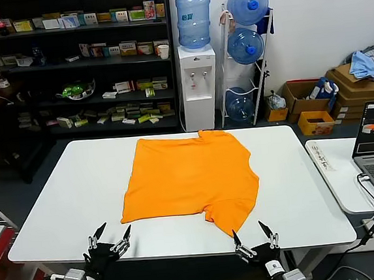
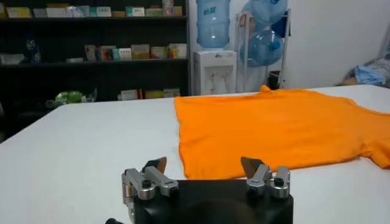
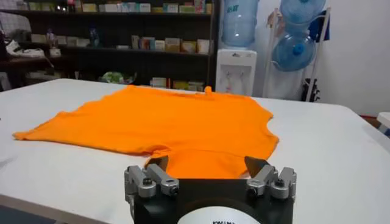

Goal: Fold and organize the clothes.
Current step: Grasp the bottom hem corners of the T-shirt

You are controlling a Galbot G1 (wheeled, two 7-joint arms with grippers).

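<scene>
Orange T-shirt (image 1: 190, 176) lies flat, plain side up, on white table (image 1: 67, 190).

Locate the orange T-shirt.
In the head view the T-shirt lies spread flat mid-table, its near sleeve by the open right claw, the water dispenser behind.

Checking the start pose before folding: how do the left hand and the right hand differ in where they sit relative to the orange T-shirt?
The left hand waits at the near table edge, apart from the orange T-shirt, just left of its near corner. The right hand sits right in front of the near sleeve, closer to fabric. Both are open, empty and touching nothing.
</scene>
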